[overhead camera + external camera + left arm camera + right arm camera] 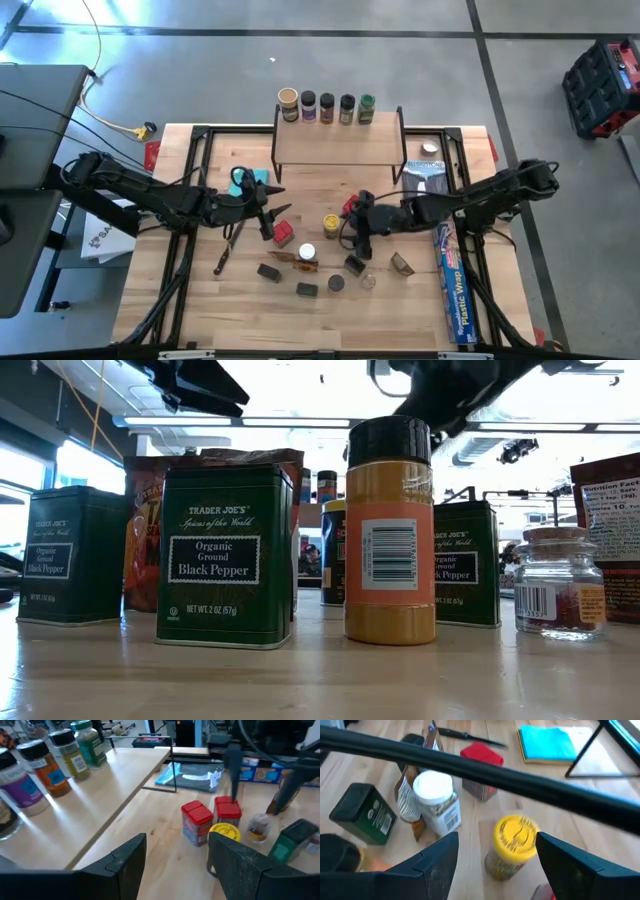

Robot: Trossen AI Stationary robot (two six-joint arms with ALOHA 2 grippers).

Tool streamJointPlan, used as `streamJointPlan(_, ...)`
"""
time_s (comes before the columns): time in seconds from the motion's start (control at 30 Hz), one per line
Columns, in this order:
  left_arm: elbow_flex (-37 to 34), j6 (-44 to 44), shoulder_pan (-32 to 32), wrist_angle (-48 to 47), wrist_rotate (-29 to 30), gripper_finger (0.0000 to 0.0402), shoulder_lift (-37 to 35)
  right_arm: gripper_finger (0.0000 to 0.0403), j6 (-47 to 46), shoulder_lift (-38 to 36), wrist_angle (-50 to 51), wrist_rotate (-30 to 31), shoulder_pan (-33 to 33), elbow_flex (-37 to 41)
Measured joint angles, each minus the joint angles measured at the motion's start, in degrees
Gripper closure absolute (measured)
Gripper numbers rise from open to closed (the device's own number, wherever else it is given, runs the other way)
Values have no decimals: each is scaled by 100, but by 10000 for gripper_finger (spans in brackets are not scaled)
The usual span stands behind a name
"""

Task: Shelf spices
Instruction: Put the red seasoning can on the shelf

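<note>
Five jars (327, 107) stand on the shelf (338, 145); the rest litter the counter (200, 300). The right pincer (495, 852), released and empty, hovers over the yellow-lid jar (514, 846), likely the next pick: it must drop and clench. The left pincer (177, 857) moves, released, near the shelf.
</note>
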State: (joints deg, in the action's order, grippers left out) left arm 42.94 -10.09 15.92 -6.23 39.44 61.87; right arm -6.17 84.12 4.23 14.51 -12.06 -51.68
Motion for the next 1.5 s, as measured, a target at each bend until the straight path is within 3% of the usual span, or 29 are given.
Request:
streamJointPlan(0.3, 2, 58, -153, 1379, -86, 193, 1191, 142, 465, -162, -59, -129, 352, -4)
streamJointPlan(0.5, 2, 114, -208, 2647, -808, 192, 1966, 142, 288, -553, 99, -106, 343, -7)
streamJointPlan(0.9, 6, 120, -280, 3879, -822, 192, 2945, 142, -59, -1080, 760, -4, 228, -11)
streamJointPlan(1.13, 183, 382, -286, 3346, -1052, 157, 2741, 142, -151, -1051, 885, 283, 10, -9)
streamJointPlan(1.33, 540, 815, -293, 1711, -1376, 103, 2315, 142, -184, -1010, 877, 352, -11, -8)
streamJointPlan(1.5, 581, 715, -264, 190, -1448, 88, 1777, 142, -101, -859, 837, 349, -11, -2)
